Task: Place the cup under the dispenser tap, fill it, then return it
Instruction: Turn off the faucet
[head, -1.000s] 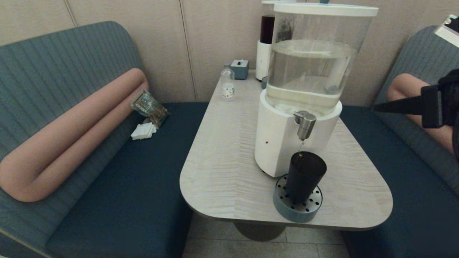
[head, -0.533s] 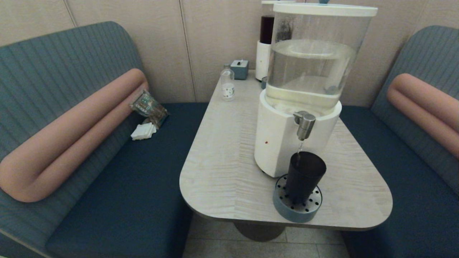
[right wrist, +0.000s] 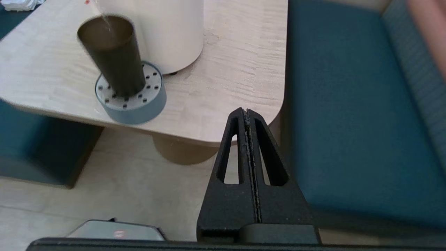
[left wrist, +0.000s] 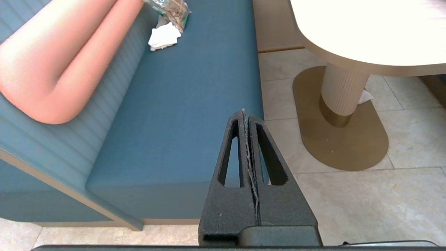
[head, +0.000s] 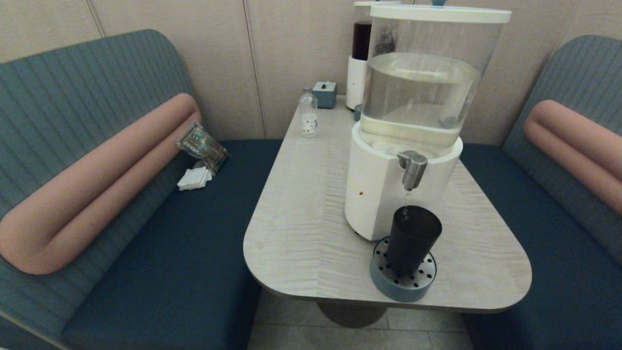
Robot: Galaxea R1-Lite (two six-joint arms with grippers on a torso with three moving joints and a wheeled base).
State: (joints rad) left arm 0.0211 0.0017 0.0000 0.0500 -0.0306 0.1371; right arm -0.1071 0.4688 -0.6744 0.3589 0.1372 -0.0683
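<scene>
The right arm, in sight at the head view's right edge a second before, had pulled back out of it, leaving the cup [head: 412,239] alone on the drain tray [head: 403,282] under the tap [head: 413,169]. A thin stream ran from tap into cup, so filling was under way, and the arm's retreat suggested waiting it out before the return. The right gripper [right wrist: 247,113] hung off the surface [head: 301,233] edge, over the floor, fingers pressed together and holding nothing. The left gripper [left wrist: 245,113] sat parked low near the left bench, fingers likewise closed and empty, touching nothing.
</scene>
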